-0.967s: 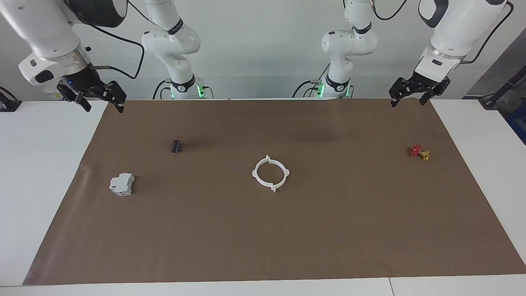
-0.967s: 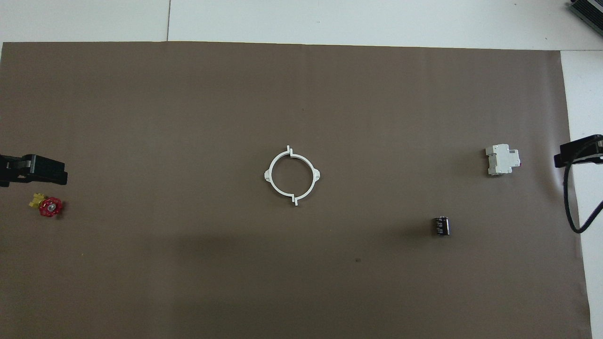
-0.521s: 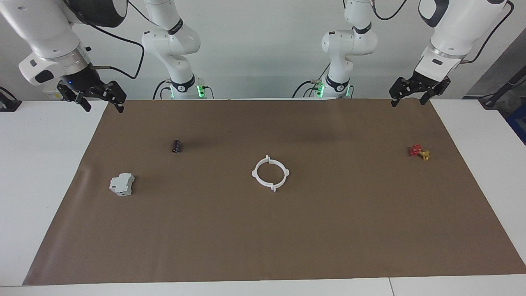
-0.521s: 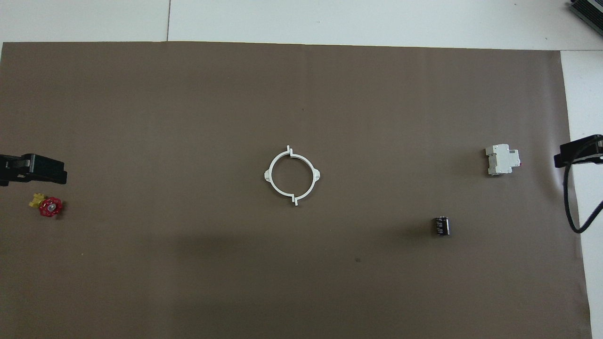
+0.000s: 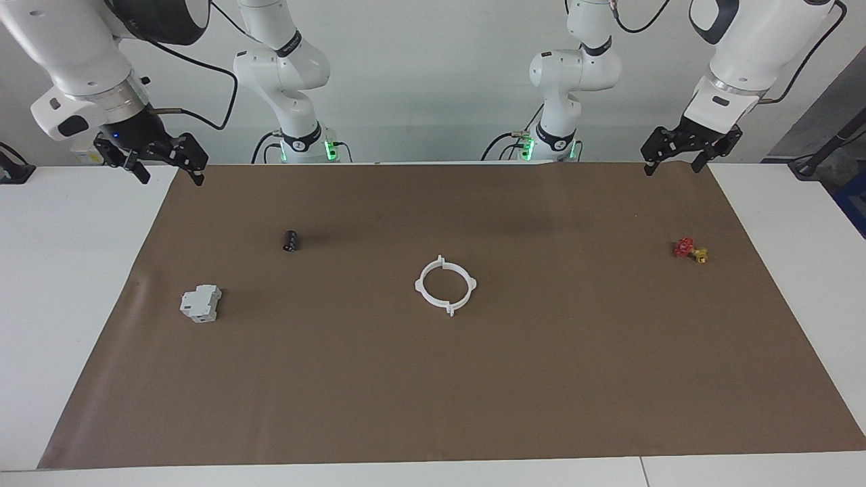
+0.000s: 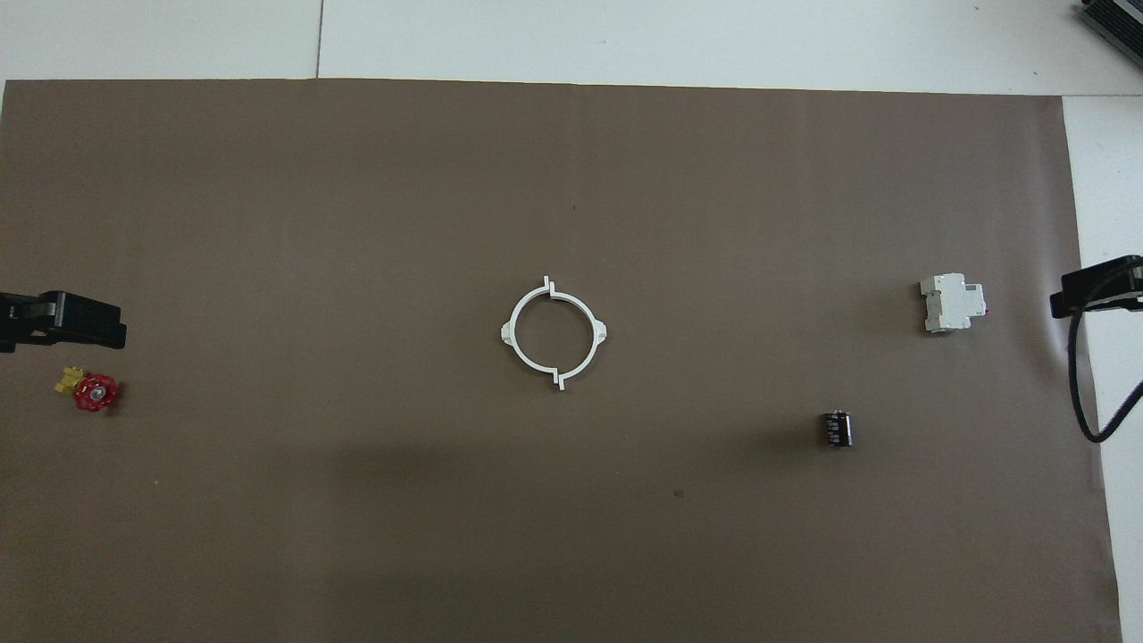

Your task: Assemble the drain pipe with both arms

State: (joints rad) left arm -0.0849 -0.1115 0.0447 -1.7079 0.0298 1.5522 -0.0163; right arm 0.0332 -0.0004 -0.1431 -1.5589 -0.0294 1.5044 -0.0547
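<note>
My left gripper (image 5: 681,153) hangs up in the air over the brown paper mat's (image 5: 541,379) side at my left arm's end of the table, w/ fingers spread apart & nothing between them. In the overhead view only its black tip (image 6: 62,320) pokes in at the edge, just beside the small red-and-yellow valve-like piece (image 6: 89,389), not touching it.

My right gripper (image 5: 154,161) hangs over the mat's edge at my right arm's end, by the white tabletop (image 5: 67,270). Its fingers are also splayed wide, holding nothing. Overhead shows just a black bit of it (image 6: 1098,286) w/ a black cable (image 6: 1076,393) looping down.

The drain pipe, two thin white plastic half-rings w/ small tabs (image 5: 445,285), lies flat near the middle of the mat, well apart from both grippers. The halves sit together as one closed ring (image 6: 554,333): end tabs meet at two offset joints, one toward me, one away; a small tab juts from each mid-arc.

Other stuff on the mat: a grey-white boxy plastic block (image 5: 200,303) toward my right arm's end, approx. level w/ the ring; a small dark cylinder lying on its side (image 5: 290,240), nearer to me than the block. The valve piece (image 5: 690,249) sits toward my left arm's end, a bit nearer to me than the ring.
</note>
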